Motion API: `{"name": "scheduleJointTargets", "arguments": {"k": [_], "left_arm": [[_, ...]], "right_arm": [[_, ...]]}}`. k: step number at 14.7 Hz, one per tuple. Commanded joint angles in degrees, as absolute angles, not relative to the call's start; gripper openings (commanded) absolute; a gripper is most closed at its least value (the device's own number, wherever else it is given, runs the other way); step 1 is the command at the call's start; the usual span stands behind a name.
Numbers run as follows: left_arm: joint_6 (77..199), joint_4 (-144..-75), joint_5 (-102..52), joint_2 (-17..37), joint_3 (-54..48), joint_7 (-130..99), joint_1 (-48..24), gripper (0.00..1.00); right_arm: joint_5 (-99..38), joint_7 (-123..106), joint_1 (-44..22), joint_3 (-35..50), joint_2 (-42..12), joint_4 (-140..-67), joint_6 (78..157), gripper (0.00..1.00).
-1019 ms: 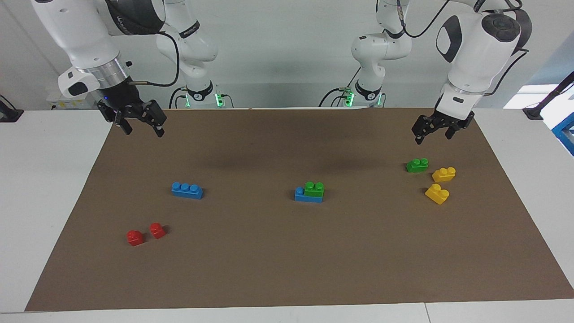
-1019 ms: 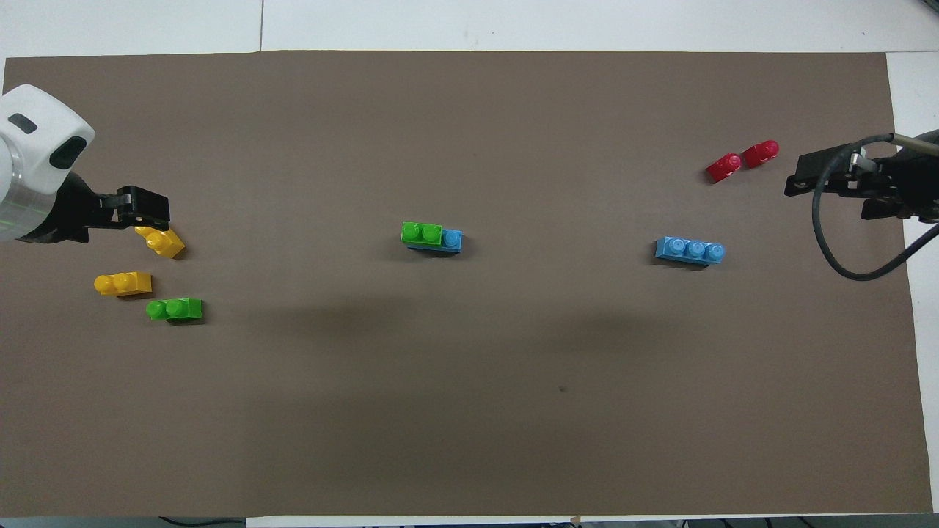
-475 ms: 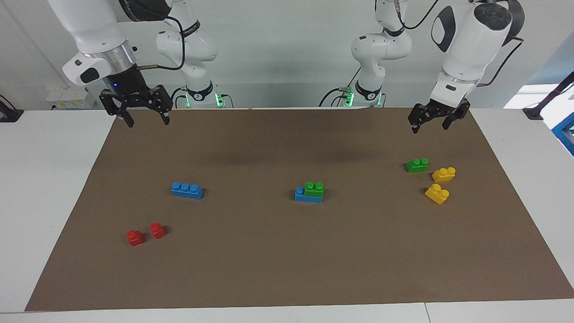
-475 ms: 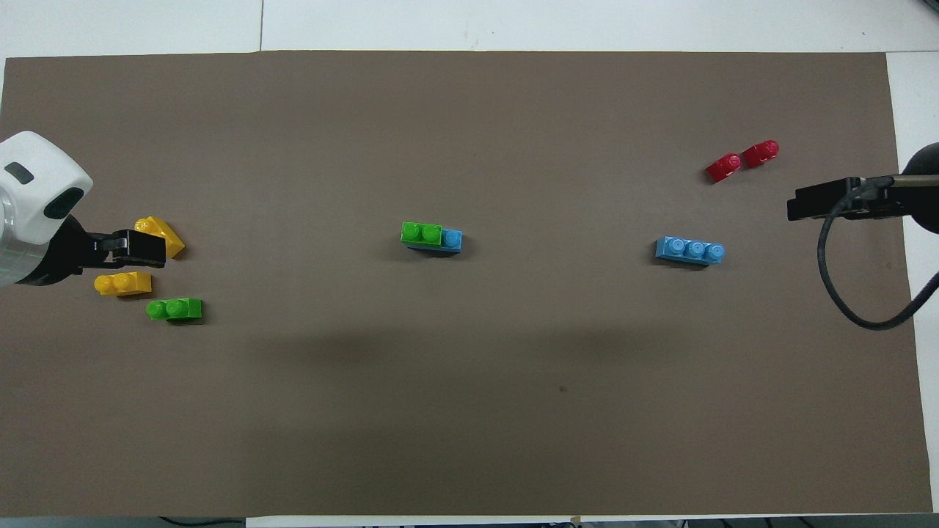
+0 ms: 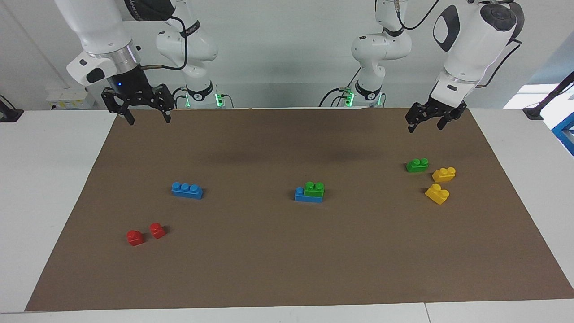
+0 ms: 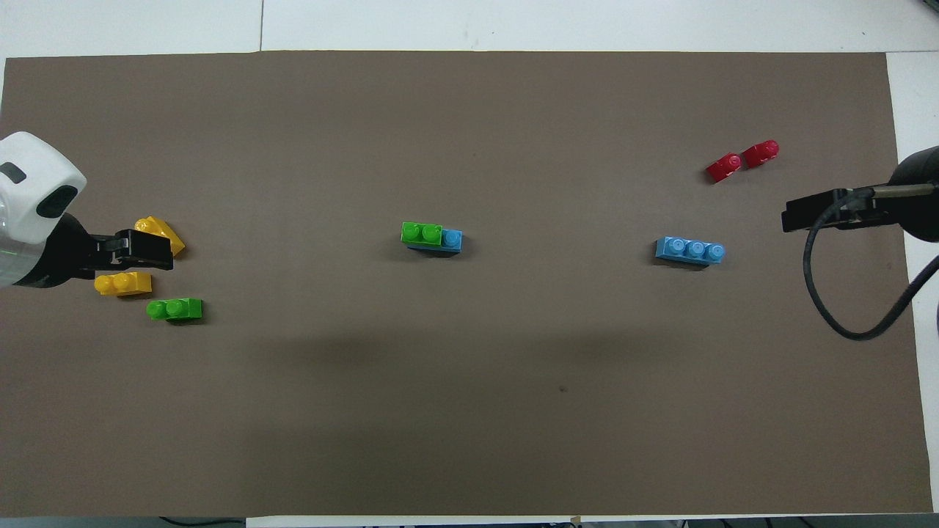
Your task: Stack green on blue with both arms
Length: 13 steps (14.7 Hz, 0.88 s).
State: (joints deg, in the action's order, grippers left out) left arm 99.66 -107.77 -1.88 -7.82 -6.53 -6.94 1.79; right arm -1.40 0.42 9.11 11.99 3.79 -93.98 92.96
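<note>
A green brick (image 5: pixel 314 189) (image 6: pixel 421 233) sits stacked on one end of a blue brick (image 5: pixel 305 196) (image 6: pixel 453 240) at the mat's middle. A second green brick (image 5: pixel 417 165) (image 6: pixel 174 309) lies loose toward the left arm's end. A second blue brick (image 5: pixel 187 190) (image 6: pixel 689 251) lies bare toward the right arm's end. My left gripper (image 5: pixel 426 125) (image 6: pixel 147 249) hangs open and empty, high over the mat's left arm's end, above the bricks there and touching none. My right gripper (image 5: pixel 148 119) (image 6: pixel 807 213) hangs open and empty over the mat's edge at the right arm's end.
Two yellow bricks (image 5: pixel 444 174) (image 5: pixel 437 194) lie beside the loose green one. In the overhead view the left gripper partly covers one of them (image 6: pixel 165 231). Two small red bricks (image 5: pixel 135 237) (image 5: pixel 157 230) lie farther from the robots than the bare blue brick. A brown mat (image 5: pixel 287 269) covers the table.
Both grippers have drawn back toward the robots, staying open. No brick has moved.
</note>
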Motion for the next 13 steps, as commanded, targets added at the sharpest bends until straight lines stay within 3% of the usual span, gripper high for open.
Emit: {"name": "scheduleJointTargets", "arguments": {"k": [1, 7, 13], "left_arm": [[99.23, -107.67, -3.43, -8.09, -5.98, -6.15, 2.29, 1.00], [97.82, -105.91, -3.34, -6.94, -5.98, -6.24, 2.28, 1.00], [97.29, -106.00, -3.34, -7.29, -5.98, -6.06, 2.29, 1.00]], "right_arm": [[-0.26, -0.62, 2.49, 5.21, 2.38, -90.97, 90.35, 1.00], [-0.26, -0.44, -2.89, -0.34, 2.37, -91.05, 90.62, 1.00], [-0.26, -0.26, -2.99, -0.62, 2.55, -91.32, 90.09, 1.00]]}}
